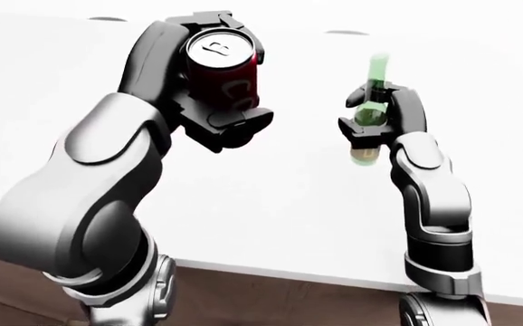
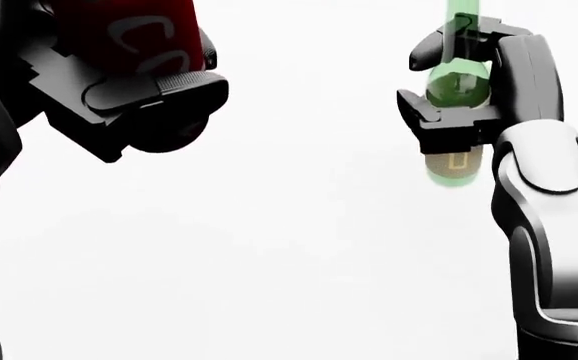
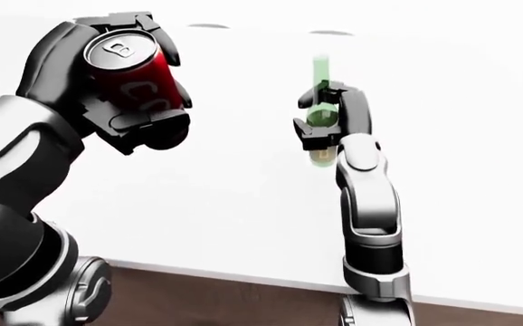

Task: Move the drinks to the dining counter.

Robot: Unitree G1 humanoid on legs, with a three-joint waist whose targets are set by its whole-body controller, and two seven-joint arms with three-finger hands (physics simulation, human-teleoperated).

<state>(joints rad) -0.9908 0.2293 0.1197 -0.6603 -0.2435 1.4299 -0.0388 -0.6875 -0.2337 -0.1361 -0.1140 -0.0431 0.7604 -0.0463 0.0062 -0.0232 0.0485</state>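
A dark red soda can (image 1: 222, 69) with a silver top is held above the white counter (image 1: 289, 204), my left hand (image 1: 214, 88) shut round it at the upper left of the left-eye view. The can (image 2: 134, 34) fills the top left of the head view. A green glass bottle (image 1: 370, 112) with a tan label stands nearly upright in my right hand (image 1: 376, 119), whose fingers close round its body. In the head view the bottle (image 2: 457, 90) sits at the upper right, its bottom below the fingers. Both drinks hang over the counter, apart from each other.
The white counter top (image 3: 243, 197) spans most of each view. Its near edge runs along the bottom of the eye views, with brown floor (image 1: 271, 302) beneath. Two faint dark round marks (image 3: 330, 32) show near the counter's top edge.
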